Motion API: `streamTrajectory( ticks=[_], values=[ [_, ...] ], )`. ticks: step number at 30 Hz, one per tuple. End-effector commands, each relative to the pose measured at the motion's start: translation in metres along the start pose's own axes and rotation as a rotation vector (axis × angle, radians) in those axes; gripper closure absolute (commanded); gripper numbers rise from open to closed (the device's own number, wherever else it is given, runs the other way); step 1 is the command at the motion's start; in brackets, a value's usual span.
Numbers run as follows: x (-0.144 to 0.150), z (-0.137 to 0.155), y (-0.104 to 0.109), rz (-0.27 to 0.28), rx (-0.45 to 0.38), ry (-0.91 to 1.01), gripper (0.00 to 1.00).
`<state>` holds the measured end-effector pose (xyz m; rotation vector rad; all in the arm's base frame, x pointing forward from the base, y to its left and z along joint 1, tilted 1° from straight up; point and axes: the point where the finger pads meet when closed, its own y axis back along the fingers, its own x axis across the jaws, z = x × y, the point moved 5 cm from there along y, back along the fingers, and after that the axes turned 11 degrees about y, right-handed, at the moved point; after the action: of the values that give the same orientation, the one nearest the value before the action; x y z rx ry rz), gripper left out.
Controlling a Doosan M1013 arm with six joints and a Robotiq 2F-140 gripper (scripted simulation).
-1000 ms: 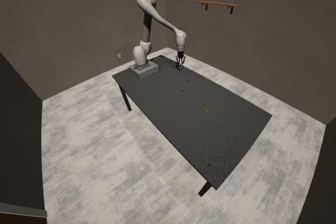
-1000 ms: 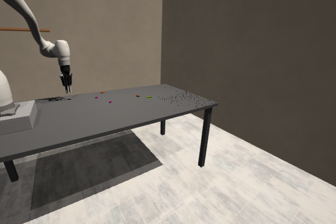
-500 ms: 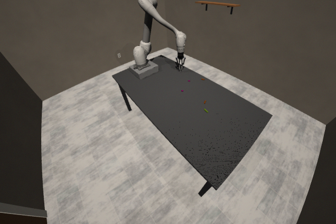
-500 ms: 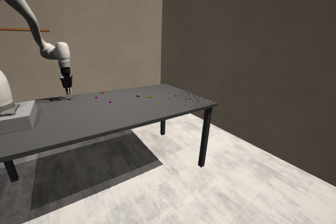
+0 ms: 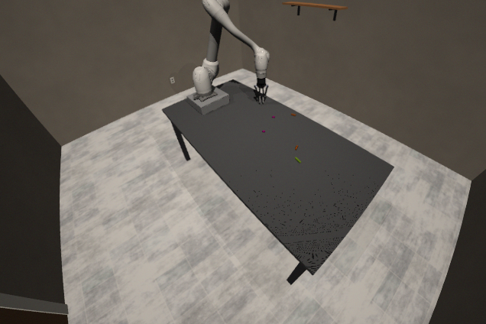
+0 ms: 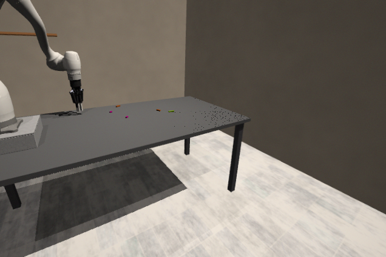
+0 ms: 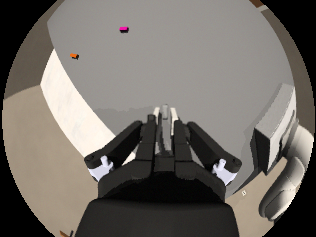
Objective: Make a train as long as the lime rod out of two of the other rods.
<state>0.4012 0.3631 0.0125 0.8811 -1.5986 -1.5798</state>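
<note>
While the tool (image 5: 260,101) hangs near the arm's end of the counter (image 5: 219,163), fingers drawn narrow and nearly parallel, a small grey rod shows between them; I judge it holds nothing.

Rods, top view: lime rod (image 5: 298,160) lies flat mid-counter, well apart from the tool. One orange rod (image 5: 296,147) lies just beside it, not touching. A second orange rod (image 5: 293,115) sits near the far edge. Two magenta rods (image 5: 273,117) (image 5: 263,131) lie between the tool and the lime rod, apart from each other. In the wrist view a grey rod can be made out between the fingertips, but no blue one; the grey one nearly blends into the counter.

Materials: rods are short, plain, solid-coloured sticks, too small to tell whether they are round or square. Counter is dark grey and matt, speckled at its far end, on thin black legs. The tool has black linkages and pale fingertips (image 6: 80,108).

Handling (judgement): rods look rigid and very light, likely to skid or roll if nudged. Take each at mid-length, fingers across the narrow width, long axis level. Come down straight; a glancing fingertip would flick one away.
</note>
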Motion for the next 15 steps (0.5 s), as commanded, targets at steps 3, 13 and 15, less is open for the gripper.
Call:
streamTrajectory(
  ticks=[3,13,15],
  values=[
    [0.0,0.0,-0.0046,0.0,0.0,0.0,0.77],
    [-0.0001,0.0001,-0.0102,0.0,0.0,0.0,0.77],
    [-0.0001,0.0001,-0.0102,0.0,0.0,0.0,0.77]
  ],
)
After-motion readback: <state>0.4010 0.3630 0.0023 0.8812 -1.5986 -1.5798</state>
